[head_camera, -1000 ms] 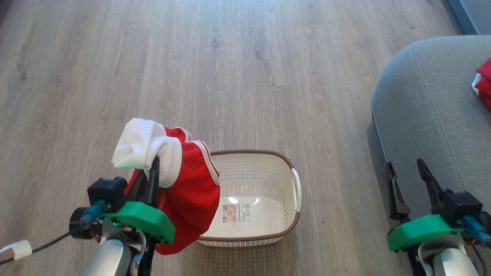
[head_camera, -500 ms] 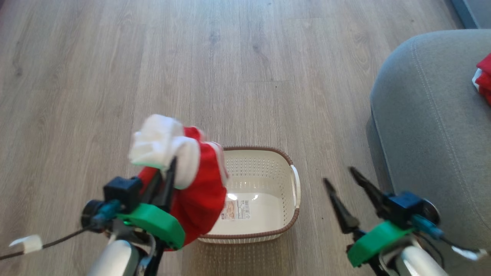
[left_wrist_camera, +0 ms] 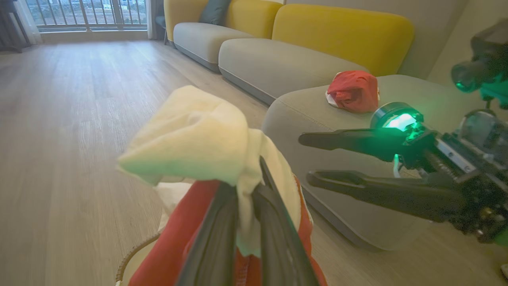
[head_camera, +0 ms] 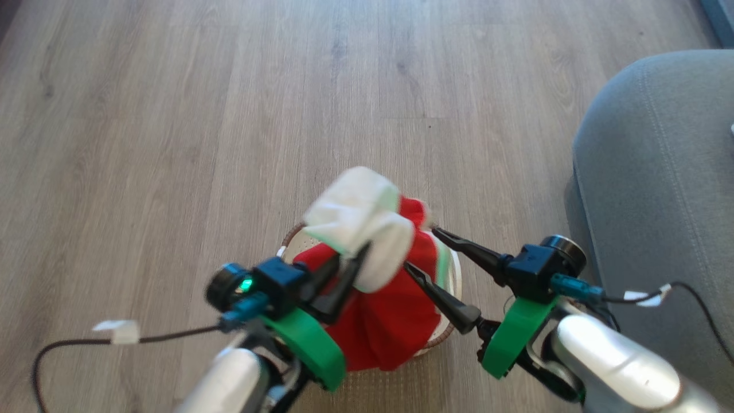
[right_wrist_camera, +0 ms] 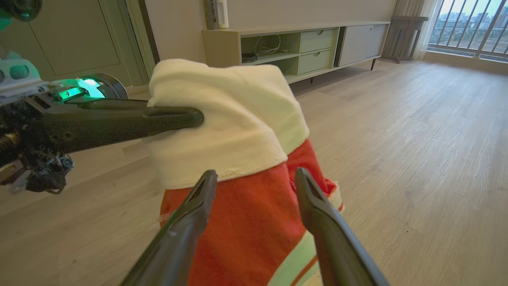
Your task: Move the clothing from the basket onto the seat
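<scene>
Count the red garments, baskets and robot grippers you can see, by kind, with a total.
Red garments: 2 (held garment, bundled garment on the seat)
Basket: 1
Grippers: 2 (left gripper, right gripper)
Total: 5

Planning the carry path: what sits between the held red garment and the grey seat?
The open right end effector, its fingers pointing at the clothing, then a strip of bare floor before the seat. The head view shows this.
</scene>
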Robot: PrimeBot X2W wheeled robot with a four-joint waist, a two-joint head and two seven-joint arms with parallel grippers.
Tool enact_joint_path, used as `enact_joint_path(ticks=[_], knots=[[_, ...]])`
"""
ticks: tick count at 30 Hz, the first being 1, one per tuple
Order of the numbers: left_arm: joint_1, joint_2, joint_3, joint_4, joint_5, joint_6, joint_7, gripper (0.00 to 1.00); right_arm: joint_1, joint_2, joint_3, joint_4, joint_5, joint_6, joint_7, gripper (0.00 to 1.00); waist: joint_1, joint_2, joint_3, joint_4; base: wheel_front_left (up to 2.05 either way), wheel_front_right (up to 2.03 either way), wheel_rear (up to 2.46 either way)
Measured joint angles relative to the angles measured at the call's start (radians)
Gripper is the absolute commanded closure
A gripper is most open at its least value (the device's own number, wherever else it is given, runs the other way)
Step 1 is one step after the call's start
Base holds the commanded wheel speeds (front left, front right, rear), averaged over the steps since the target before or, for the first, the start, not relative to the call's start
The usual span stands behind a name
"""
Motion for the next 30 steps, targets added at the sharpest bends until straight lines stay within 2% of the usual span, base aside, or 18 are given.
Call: enact_joint_path(ticks=[8,9,14,15,16,17,18,23,25,26,28,29,30], knots=[[-0.027,-0.019,-0.096,-0.019,-0.002,-0.043,0.012,1.0,-0.148,-0.064,0.194,0.043,0.071,0.0,0.01,0.0,0.0001,0.0,0.009,0.011,0.0,0.0,0.0],[-0.033,-0.021,-0.116,-0.023,-0.013,-0.049,0.009,1.0,-0.176,-0.075,0.248,0.043,0.103,0.0,0.014,0.0,0.0,0.0,0.008,0.011,0.0,0.0,0.0],[-0.052,-0.023,-0.165,-0.025,-0.046,-0.06,0.006,1.0,-0.23,-0.094,0.372,0.006,0.206,0.0,0.02,0.0,0.0,0.0,0.007,0.007,0.0,0.0,0.0],[-0.054,-0.023,-0.169,-0.024,-0.052,-0.06,0.003,1.0,-0.24,-0.1,0.385,0.003,0.222,0.0,0.018,0.07,0.0,0.0,0.007,0.005,0.0,0.0,0.0],[-0.057,-0.022,-0.171,-0.021,-0.056,-0.06,0.002,1.0,-0.249,-0.104,0.39,0.003,0.234,0.0,0.016,0.58,0.0,0.0,0.007,0.004,0.0,0.0,0.0],[-0.061,-0.021,-0.173,-0.019,-0.061,-0.06,0.001,1.0,-0.257,-0.108,0.392,0.003,0.241,0.0,0.011,0.89,0.0,0.0,0.007,0.002,0.0,0.0,0.0],[-0.064,-0.021,-0.175,-0.017,-0.064,-0.06,-0.004,1.0,-0.265,-0.112,0.396,0.003,0.246,0.0,0.009,1.0,0.0,0.0,0.006,0.001,0.0,0.0,0.0],[-0.066,-0.021,-0.176,-0.005,-0.064,-0.06,-0.017,0.98,-0.266,-0.122,0.384,0.005,0.263,0.0,0.003,1.0,0.0,0.0,0.004,-0.01,0.0,0.0,0.0],[-0.069,-0.021,-0.174,0.001,-0.071,-0.06,-0.025,0.79,-0.26,-0.125,0.357,0.001,0.263,0.0,0.003,1.0,0.0,0.0,0.003,-0.017,0.0,0.0,0.0],[-0.071,-0.021,-0.173,0.004,-0.072,-0.059,-0.026,0.66,-0.258,-0.127,0.339,-0.001,0.262,0.0,0.003,1.0,0.0,0.0,0.002,-0.02,0.0,0.0,0.0],[-0.071,-0.02,-0.17,0.014,-0.072,-0.058,-0.034,0.48,-0.247,-0.135,0.293,-0.005,0.259,0.0,0.003,1.0,0.0,0.0,0.0,-0.029,0.0,0.0,0.0],[-0.071,-0.019,-0.17,0.02,-0.072,-0.056,-0.036,0.15,-0.238,-0.139,0.272,-0.005,0.256,0.0,0.003,1.0,0.0,0.0,-0.001,-0.033,0.0,0.0,0.0],[-0.071,-0.018,-0.17,0.025,-0.072,-0.05,-0.04,0.0,-0.227,-0.142,0.253,-0.005,0.249,0.0,0.002,1.0,0.0,0.0,-0.002,-0.038,0.0,0.0,0.0]])
